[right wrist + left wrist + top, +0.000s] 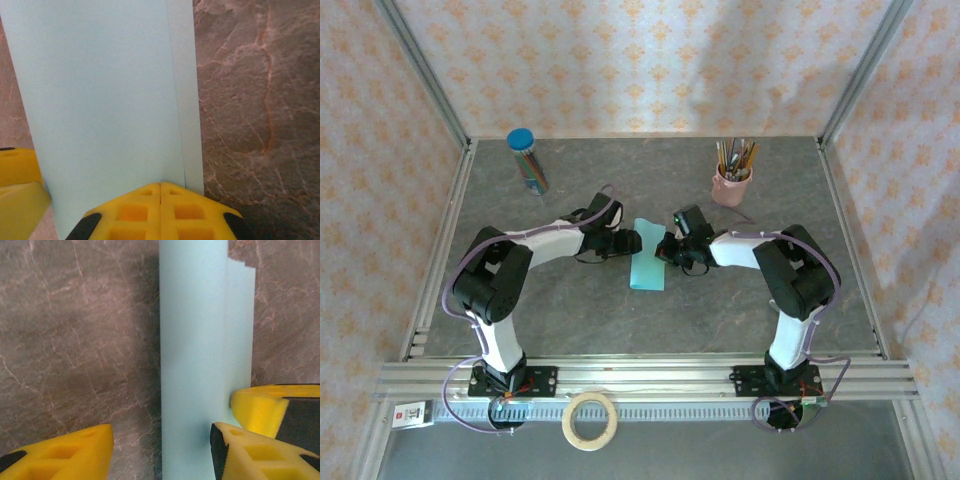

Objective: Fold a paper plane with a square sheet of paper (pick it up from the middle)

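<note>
The square sheet of paper (647, 264) lies on the grey table, folded into a narrow light turquoise rectangle. Its top layer stops short of the lower one along one long side (192, 100). The paper plane is out of view. My left gripper (633, 241) is low over the sheet's far left part and open. The sheet's left edge (165, 365) runs between its yellow fingers (65, 455). My right gripper (666, 248) faces it from the right, shut, its joined fingertips (160, 187) resting on the sheet (100, 100) near the layered edge. One right finger (260, 407) shows beside the left gripper's.
A pink cup of pencils (732, 182) stands at the back right. A blue-capped tube of coloured pencils (528, 160) leans at the back left. A roll of tape (592, 420) lies in front of the arm bases. Metal frame posts edge the table.
</note>
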